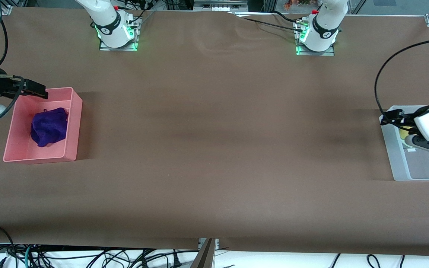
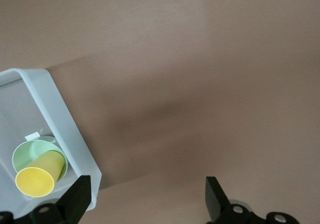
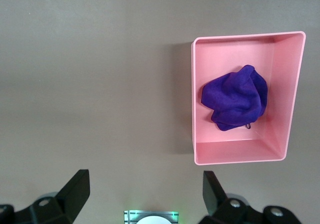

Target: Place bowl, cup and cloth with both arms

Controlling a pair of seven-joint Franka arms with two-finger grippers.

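Note:
The purple cloth [image 1: 49, 126] lies crumpled in a pink bin [image 1: 76, 123] at the right arm's end of the table; both show in the right wrist view, cloth [image 3: 234, 97] and bin [image 3: 240, 154]. My right gripper [image 1: 37, 91] is open and empty over the bin's corner [image 3: 144, 191]. The yellow cup [image 2: 37, 176] sits tilted inside the pale green bowl [image 2: 20, 156], in a clear tray [image 2: 60, 114] at the left arm's end. My left gripper [image 2: 146, 201] is open and empty over that tray's corner [image 1: 397, 124] and hides most of the cup [image 1: 404, 133].
The clear tray [image 1: 423, 163] lies at the table's edge at the left arm's end. The two arm bases [image 1: 116, 31] [image 1: 317, 37] stand along the edge farthest from the front camera. A brown cover spans the table [image 1: 214, 149].

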